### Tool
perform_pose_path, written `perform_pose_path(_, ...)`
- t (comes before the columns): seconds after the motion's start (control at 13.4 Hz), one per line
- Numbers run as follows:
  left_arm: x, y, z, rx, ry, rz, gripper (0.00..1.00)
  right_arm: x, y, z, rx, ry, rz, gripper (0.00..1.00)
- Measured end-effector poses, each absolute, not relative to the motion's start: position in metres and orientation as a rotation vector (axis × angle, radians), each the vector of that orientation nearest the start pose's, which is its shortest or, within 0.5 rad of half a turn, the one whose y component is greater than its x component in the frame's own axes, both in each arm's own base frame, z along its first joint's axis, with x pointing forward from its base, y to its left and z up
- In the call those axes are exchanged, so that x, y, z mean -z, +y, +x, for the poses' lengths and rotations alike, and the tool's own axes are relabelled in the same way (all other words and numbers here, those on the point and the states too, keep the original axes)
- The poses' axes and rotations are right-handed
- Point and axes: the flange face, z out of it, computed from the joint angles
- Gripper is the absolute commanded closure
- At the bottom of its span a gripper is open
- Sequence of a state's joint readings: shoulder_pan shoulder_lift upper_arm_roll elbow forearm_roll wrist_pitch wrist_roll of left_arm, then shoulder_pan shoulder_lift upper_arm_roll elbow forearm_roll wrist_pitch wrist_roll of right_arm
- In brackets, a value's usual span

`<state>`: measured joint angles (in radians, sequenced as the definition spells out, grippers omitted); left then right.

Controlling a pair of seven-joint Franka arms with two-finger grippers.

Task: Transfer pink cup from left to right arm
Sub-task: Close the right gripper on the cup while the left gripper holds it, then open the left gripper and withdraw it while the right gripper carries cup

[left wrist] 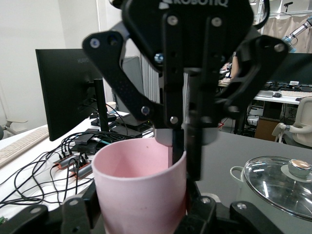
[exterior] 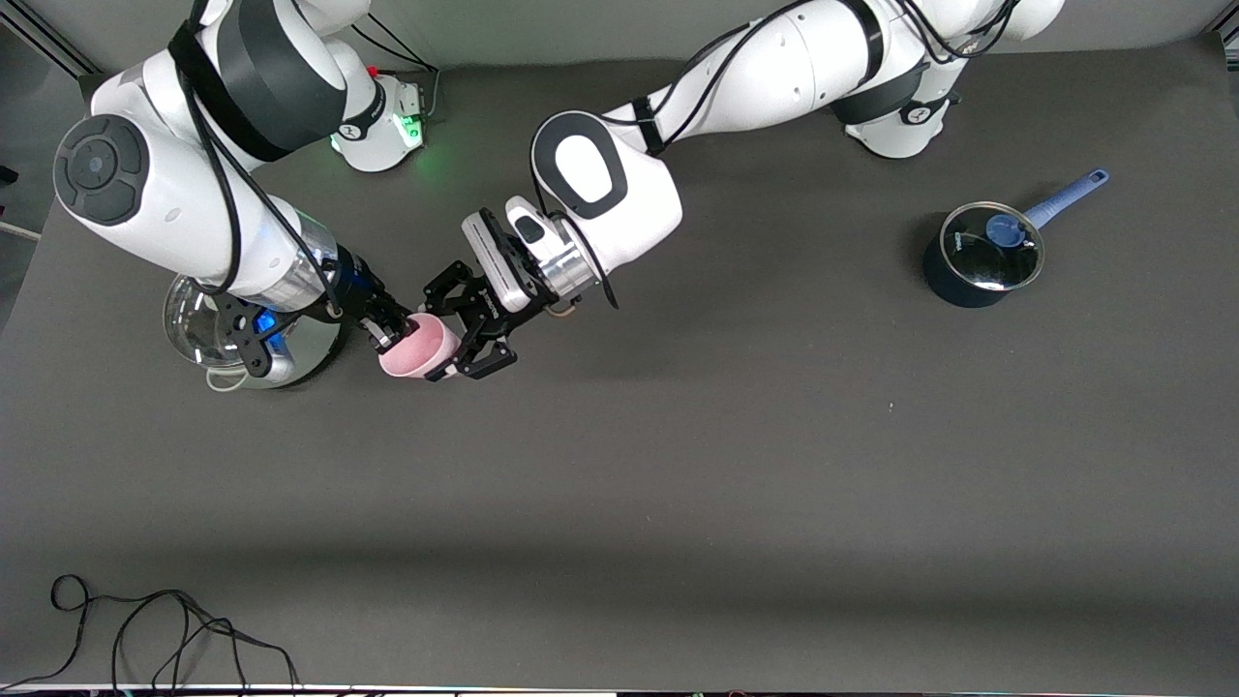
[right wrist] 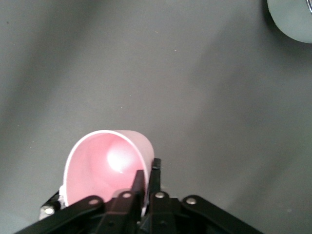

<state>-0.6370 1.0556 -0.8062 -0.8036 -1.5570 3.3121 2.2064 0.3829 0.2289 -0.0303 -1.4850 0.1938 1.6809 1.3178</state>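
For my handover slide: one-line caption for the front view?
Mid-air handover: right gripper pinches the pink cup's rim while the left gripper holds its body.

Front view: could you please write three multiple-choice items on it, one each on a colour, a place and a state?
1. What colour is the saucepan? A red; B blue; C green.
2. Where is the cup? A in the saucepan; B on its lid; C in the air, between the left gripper and the right gripper.
3. How is the right gripper? A shut on the cup's rim; B wide open; C out of view.

B: the body and handle are blue. C: the grippers meet at the cup. A: the wrist views show it pinching the rim.
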Motion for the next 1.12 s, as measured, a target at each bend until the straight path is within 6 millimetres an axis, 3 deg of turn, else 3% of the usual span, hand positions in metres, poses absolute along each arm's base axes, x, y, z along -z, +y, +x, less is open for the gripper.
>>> perform_pose_path(0.15, -0.395, -0.615, 0.510, -1.440, -1.010, 1.764, 1.00, -0.541, 0.236, 0.583, -0.242, 1.453, -2.661, 1.00)
perform_pose_path(0.22, -0.395, -0.615, 0.512, -1.452, -1.022, 1.763, 0.01, -0.541, 0.237, 0.584, -0.237, 1.453, -2.657, 1.00)
perform_pose_path(0.6, -0.393, -0.607, 0.522, -1.520, -1.097, 1.778, 0.00, -0.539, 0.241, 0.586, -0.225, 1.444, -2.648, 1.00)
perform_pose_path(0.9, -0.403, -0.601, 0.529, -1.554, -1.112, 1.770, 0.00, -0.549, 0.238, 0.591, -0.144, 1.431, -2.654, 1.00)
perform_pose_path(1.04, -0.406, -0.583, 0.548, -1.564, -1.130, 1.760, 0.00, -0.550, 0.229, 0.601, -0.060, 1.409, -2.683, 1.00)
perform_pose_path(1.12, -0.406, -0.561, 0.569, -1.573, -1.133, 1.769, 0.00, -0.544, 0.212, 0.607, -0.057, 1.417, -2.714, 1.00)
